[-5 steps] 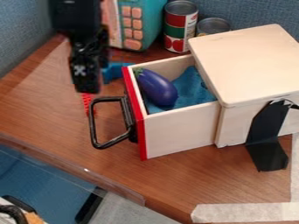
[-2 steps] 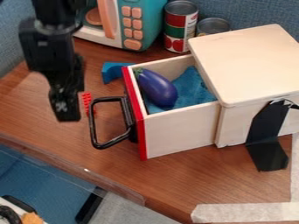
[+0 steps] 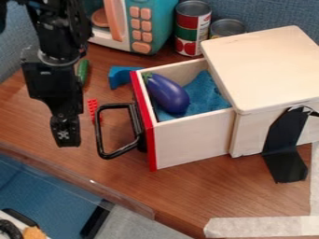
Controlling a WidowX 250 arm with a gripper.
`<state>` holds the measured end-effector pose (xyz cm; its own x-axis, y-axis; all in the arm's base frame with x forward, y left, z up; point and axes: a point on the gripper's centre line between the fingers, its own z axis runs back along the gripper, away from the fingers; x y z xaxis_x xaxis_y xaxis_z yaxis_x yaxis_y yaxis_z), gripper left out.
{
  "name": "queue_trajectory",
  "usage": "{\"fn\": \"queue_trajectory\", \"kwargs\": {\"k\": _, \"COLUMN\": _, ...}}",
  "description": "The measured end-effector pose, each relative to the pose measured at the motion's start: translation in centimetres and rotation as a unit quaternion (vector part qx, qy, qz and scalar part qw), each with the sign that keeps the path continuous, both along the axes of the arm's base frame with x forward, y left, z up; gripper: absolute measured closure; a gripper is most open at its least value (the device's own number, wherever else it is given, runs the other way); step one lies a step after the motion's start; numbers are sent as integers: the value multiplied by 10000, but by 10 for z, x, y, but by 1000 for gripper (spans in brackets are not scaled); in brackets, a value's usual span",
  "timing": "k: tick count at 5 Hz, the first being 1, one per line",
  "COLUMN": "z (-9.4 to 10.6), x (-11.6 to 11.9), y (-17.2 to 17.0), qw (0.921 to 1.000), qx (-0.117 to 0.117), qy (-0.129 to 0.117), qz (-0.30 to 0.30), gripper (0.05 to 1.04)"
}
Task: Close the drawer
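So in the camera view my gripper point(image 3: 65, 134) hangs just outside the handle point(image 3: 99, 133), a bit apart from it, and honestly I can't tell if it's apart or together. The drawer point(image 3: 190, 142) sticks well out of the wooden box point(image 3: 265, 67), red front facing my side, with an eggplant point(image 3: 167, 94) on a blue cloth point(image 3: 200, 93) inside. Next I'd push the front straight in. What worries me: that handle stands off the front, so if I'm too high or low I could slip past the bar or hook it. Pushing off-centre might skew the drawer and jam it. The eggplant could roll and the cloth might bunch up under the box's edge. And if the black tape point(image 3: 285, 149) gives, the whole box could slide.
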<state>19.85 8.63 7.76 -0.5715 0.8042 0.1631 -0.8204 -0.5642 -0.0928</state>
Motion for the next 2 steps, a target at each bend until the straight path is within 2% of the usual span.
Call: {"fn": "queue_trajectory", "kwargs": {"k": 2, "z": -16, "x": 1, "y": 7, "qw": 9997, "qx": 238, "qy": -84, "qz": 50, "gripper": 83}}
